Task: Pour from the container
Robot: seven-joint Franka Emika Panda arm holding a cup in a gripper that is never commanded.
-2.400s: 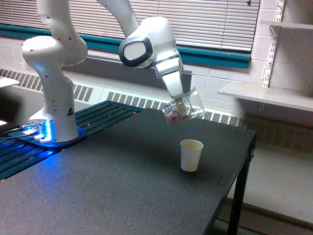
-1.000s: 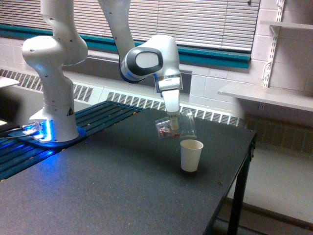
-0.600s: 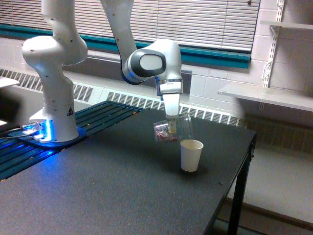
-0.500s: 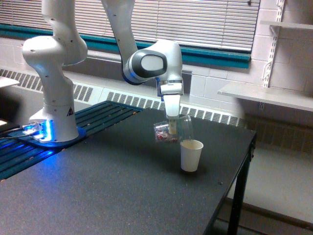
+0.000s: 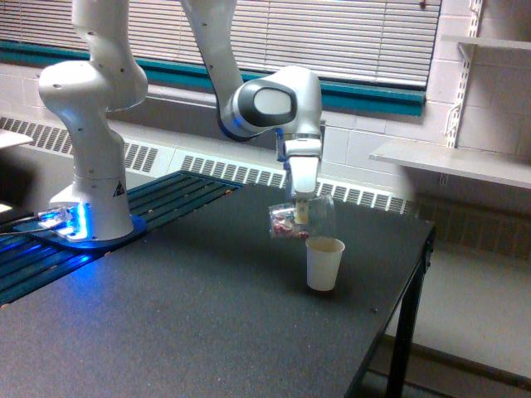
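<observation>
We see the gripper (image 5: pixel 302 212) with its jaws clamped on the clear jar (image 5: pixel 300 220), which lies tipped on its side between them, small reddish bits (image 5: pixel 284 227) inside. Just below the jaws, a white paper cup (image 5: pixel 323 264) stands upright on the dark table (image 5: pixel 191 323).

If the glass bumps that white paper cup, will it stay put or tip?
It would probably tip or slide. The paper cup looks thin and light, taller than it is wide, and stands free on the table. The glass in the gripper hangs just above its rim, so any contact would land high, where it topples most easily.
</observation>
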